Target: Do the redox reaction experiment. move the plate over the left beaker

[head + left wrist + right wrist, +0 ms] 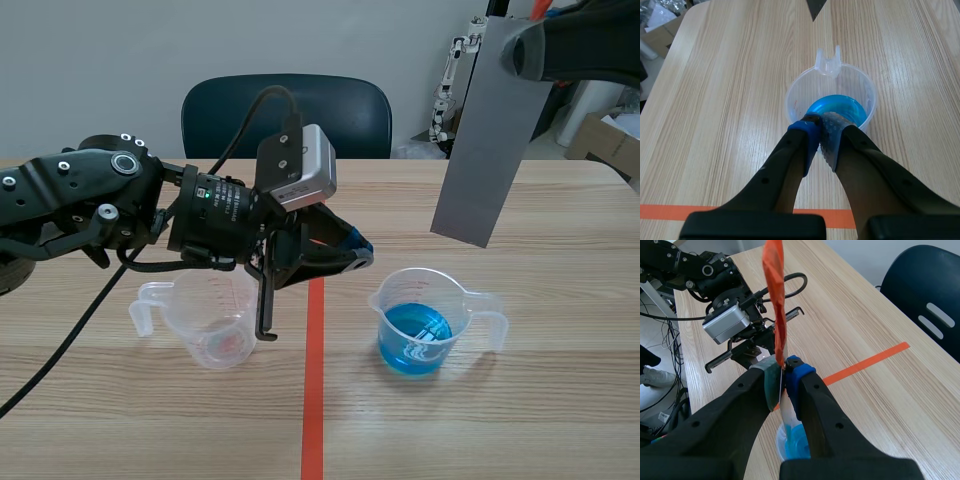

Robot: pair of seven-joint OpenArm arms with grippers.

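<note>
Danger of hitting the left gripper [360, 256], closed empty between the left beaker [205, 322] and the blue beaker [420, 325], when carrying across the plate [490, 140], pinched in the right gripper [784, 371] high beyond the latter.

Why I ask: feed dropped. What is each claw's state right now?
Left claw: closed, holding nothing.
Right claw: closed on the grey plate.

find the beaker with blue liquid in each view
Scene view: the beaker right of the tape line.
Left wrist view: the beaker just ahead of the left gripper.
Right wrist view: under the right gripper, partly hidden.
Shared landmark: the orange-red tape line.
</note>
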